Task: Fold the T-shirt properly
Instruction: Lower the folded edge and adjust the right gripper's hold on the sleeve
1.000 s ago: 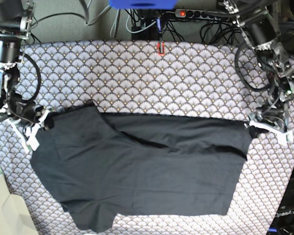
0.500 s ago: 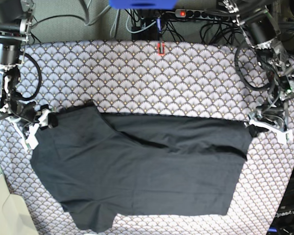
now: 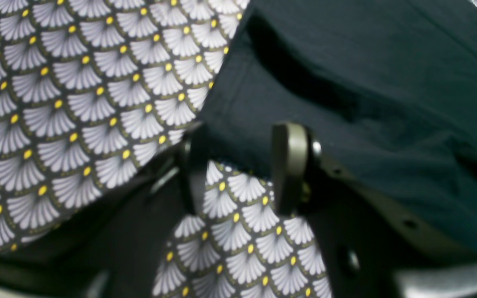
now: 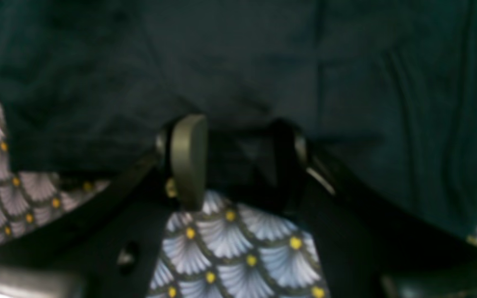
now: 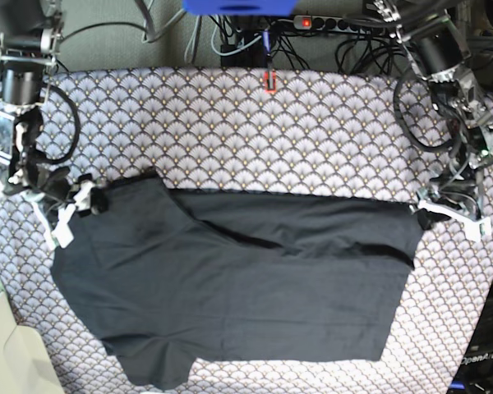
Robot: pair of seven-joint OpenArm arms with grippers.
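The black T-shirt (image 5: 238,287) lies flat on the scallop-print tablecloth (image 5: 271,139), with a folded layer along its far edge. At the shirt's left sleeve corner, my right gripper (image 5: 72,209) stands open. In the right wrist view the right gripper (image 4: 238,163) has dark cloth (image 4: 242,62) lying between its spread fingertips. My left gripper (image 5: 427,215) sits at the shirt's right corner. In the left wrist view the left gripper (image 3: 238,165) is open, with the shirt's edge (image 3: 367,82) just at its tips and tablecloth showing in the gap.
A small red marker (image 5: 269,80) lies at the table's far edge. Behind it are a power strip (image 5: 329,23) and tangled cables. A pale surface (image 5: 0,345) borders the table at the near left, and the shirt's hem reaches the table's front edge.
My right gripper has shifted a little to the right at the sleeve corner, and its jaws now stand apart. The left arm and the shirt have not moved.
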